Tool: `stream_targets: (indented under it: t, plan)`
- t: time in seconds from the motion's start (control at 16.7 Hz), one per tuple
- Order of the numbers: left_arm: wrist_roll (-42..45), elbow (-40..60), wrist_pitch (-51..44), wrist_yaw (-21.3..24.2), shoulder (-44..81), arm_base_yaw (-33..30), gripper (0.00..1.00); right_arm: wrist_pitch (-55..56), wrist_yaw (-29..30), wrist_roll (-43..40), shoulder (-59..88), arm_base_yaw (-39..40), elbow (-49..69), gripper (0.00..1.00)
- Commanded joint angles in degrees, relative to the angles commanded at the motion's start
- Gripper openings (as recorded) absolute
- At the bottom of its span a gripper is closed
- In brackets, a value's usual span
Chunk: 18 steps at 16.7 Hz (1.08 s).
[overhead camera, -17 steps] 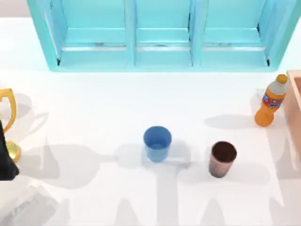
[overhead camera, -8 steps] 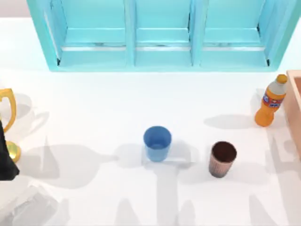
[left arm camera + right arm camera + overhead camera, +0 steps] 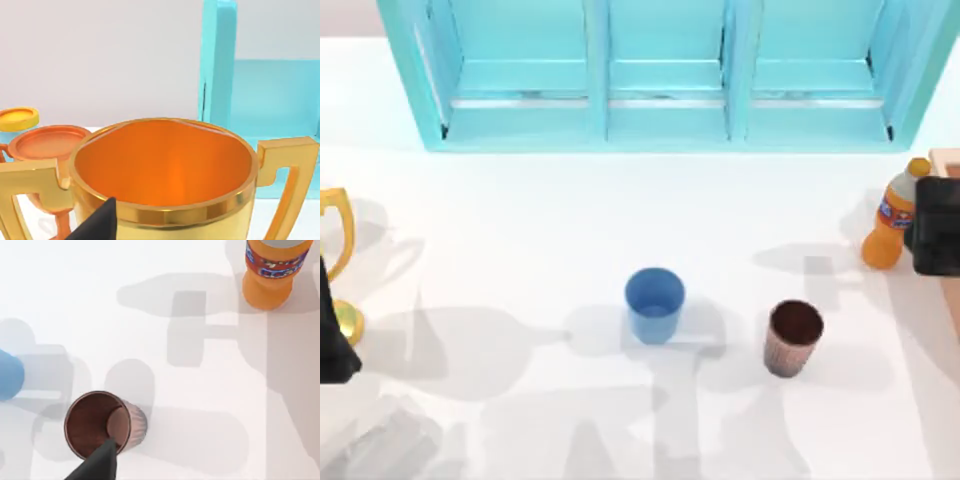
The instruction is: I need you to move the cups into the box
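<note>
White table (image 3: 550, 230) fills the top view: the blue cup (image 3: 654, 303) stands upright at lower centre, the brown ribbed cup (image 3: 792, 337) to its right, both apart and outside the tan box (image 3: 950, 170) at the right edge, beside an orange bottle (image 3: 894, 216) and the dark bulk of the right arm (image 3: 936, 226). A turquoise cabinet (image 3: 665, 75) spans the top, a gold trophy (image 3: 338, 262) the left edge. From the left wrist, the trophy's bowl looms close. From the right wrist, the brown cup sits lower left under one dark fingertip (image 3: 97, 464); whether either gripper is open cannot be told. Both cups look light and rigid, best pinched across the rim.
</note>
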Motion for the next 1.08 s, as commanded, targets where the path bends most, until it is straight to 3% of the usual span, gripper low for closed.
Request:
stream_targets:
  t: [0.48, 1.08]
  plan:
    - [0.0, 0.0, 0.0, 0.0, 0.0, 0.0, 1.0, -24.44, 0.04, 10.51, 35.72, 10.18, 29.26, 1.0]
    - [0.0, 0.0, 0.0, 0.0, 0.0, 0.0, 1.0, -26.71, 0.06, 11.84, 40.07, 11.36, 31.87, 1.0]
